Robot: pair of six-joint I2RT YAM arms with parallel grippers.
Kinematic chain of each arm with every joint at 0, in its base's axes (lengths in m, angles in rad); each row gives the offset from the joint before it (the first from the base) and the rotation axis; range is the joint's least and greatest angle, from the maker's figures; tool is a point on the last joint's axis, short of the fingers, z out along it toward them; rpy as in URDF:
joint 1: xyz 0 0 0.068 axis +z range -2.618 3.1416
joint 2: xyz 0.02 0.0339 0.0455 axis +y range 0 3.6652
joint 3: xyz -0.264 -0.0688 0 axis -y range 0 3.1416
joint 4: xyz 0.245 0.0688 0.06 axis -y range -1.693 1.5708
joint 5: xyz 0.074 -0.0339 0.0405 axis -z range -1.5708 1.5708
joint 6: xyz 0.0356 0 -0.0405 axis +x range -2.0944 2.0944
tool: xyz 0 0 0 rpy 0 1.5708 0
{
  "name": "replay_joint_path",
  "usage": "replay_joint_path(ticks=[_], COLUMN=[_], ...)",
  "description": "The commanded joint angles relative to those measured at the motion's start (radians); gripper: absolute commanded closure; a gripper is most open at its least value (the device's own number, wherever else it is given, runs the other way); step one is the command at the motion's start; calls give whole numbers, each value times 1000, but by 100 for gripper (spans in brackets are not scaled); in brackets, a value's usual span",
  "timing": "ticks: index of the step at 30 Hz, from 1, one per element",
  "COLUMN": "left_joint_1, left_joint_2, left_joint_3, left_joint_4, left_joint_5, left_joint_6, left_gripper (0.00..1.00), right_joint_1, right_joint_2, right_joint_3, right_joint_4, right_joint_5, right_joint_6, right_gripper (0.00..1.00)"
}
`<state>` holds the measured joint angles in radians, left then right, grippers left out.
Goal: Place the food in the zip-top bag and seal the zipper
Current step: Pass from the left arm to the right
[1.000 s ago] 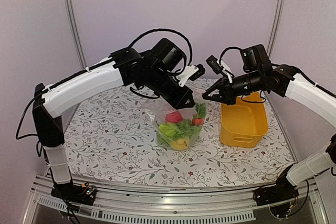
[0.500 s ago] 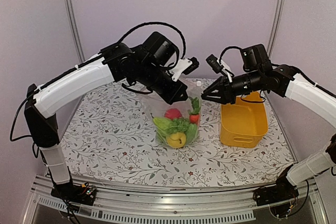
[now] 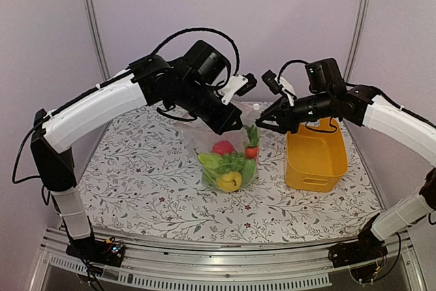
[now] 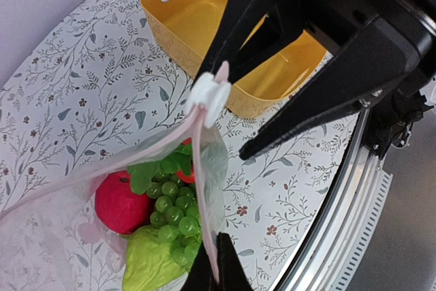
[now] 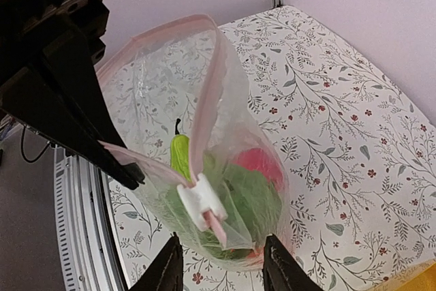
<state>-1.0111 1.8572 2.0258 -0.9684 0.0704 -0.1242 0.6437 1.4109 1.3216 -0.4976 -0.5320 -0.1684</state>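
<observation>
1. One table (image 3: 136, 182) under a flowered cloth carries everything. Two arms reach in from either side and meet above its middle.
2. One yellow basket (image 3: 315, 158) stands on the right, just beside the bag but apart from it. Nothing shows inside it, so the loading looks finished.
3. One zip-top bag (image 3: 216, 142) hangs upright at the centre, its bottom seemingly resting on the cloth. Holding it by the mouth lets the load sag low and keeps the top edge taut for closing.
4. The left gripper (image 3: 236, 125) is pinched tight on the bag's mouth edge, a short way along from the slider. I judge it to be the anchor that the other arm will pull against.
5. The right gripper (image 5: 223, 243) has its jaws moderately parted, one on each side of the slider. It grasps nothing and looks lined up to close on the slider.
6. The food lies in the bottom of the bag. I count one red ball (image 4: 121, 202), one lemon (image 3: 229, 181), one grape bunch (image 4: 169, 212), one pale green pepper (image 4: 153, 264), one green stalked piece (image 5: 179, 157) and one small red piece (image 3: 251, 152). The overlap may hide more.
7. One zipper (image 5: 208, 93), a pinkish strip, rims the mouth, which gapes in a loop and is not yet sealed.
8. One white slider (image 5: 199, 202) sits where the two lips join.
</observation>
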Motion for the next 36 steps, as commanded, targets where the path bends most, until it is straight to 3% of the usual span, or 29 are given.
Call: replay_joint_path(ticks=[1,6,12,23,27,29,32,36], left_joint_1=[14,16,24,44,50,52,52,43], left_joint_2=[-39,-38,-42,-46,-44,-43,-44,-59], left_joint_3=[-9,-6,-11,-21,-20,-13,27,92], left_joint_4=[7,11,13,23,26,24,16,45], left_joint_5=[11,24,26,36,37,21,-49,-94], left_joint_6=[12,12,13,10,8,7,12,59], left_gripper=[100,100,100,100,100,95,76,62], right_joint_1=[7,8,10,11,13,16,28,40], right_joint_2=[16,27,35,19,27,28,24,10], right_joint_3=[18,20,24,22,33,42,67,71], right_joint_4=[55,74,74,70,74,70,25,-33], right_joint_5=[21,-17,-70,-82,-73,-63,-42,-25], right_joint_6=[-4,5,-5,-5,-1,1,-22,-55], right_gripper=[61,59,82,83,95,100,100,100])
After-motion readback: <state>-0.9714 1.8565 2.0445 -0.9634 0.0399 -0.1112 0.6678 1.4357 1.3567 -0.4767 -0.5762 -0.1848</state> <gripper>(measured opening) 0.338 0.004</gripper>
